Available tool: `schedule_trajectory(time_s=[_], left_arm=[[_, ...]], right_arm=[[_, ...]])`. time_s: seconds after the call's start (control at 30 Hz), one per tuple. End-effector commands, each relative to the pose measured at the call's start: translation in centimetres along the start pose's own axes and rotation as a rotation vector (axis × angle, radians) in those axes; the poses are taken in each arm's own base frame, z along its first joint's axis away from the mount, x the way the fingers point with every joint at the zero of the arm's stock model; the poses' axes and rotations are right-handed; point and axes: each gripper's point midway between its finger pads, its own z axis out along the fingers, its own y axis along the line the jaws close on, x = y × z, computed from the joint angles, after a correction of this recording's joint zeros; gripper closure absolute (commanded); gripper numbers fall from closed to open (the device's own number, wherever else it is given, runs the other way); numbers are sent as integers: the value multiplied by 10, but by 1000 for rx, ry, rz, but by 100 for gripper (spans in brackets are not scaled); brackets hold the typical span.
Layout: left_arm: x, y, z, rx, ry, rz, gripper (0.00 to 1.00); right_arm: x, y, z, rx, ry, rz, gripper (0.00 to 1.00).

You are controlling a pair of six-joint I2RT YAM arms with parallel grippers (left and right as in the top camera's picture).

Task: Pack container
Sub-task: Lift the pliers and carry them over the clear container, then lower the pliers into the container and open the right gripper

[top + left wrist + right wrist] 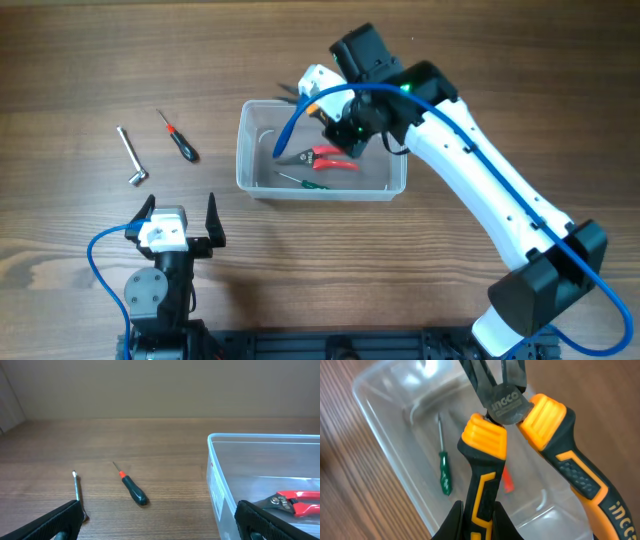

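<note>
Right gripper: clamped shut on one orange-and-black handle of the INGCO pliers; second handle splayed free to the side. Pliers nose pointing away from the wrist, over the container. Apparently held clear of the container floor, though not confirmable from either view.

Left gripper: jaws fully apart, nothing between them. Parked in the air toward the near edge of the wooden table, near the container's near-left corner, not touching it.

Container: clear plastic bin with rounded corners, upright at mid-table, long side running left to right. Contents:
- red-handled cutters, lying flat near the centre of the floor;
- green-handled screwdriver, lying flat along the near wall, just beside the cutters.

Outside the container, to its left, on the bare table:
- black-handled screwdriver with a red collar, tip pointing away from the robot;
- L-shaped metal wrench, farther left, short leg at the near end.

Both lying flat, apart from each other and from the container wall.
</note>
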Motion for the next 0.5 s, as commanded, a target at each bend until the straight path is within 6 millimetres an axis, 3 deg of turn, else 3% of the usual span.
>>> schedule_trajectory(time_s=[0.0, 0.3, 0.47], left_arm=[[1, -4, 0, 21, -1, 23, 0], [1, -4, 0, 21, -1, 23, 0], [1, -4, 0, 21, -1, 23, 0]], right_arm=[[14, 10, 13, -41, 11, -16, 96], [61, 23, 63, -80, 94, 9, 96], [70, 24, 79, -76, 87, 9, 96]])
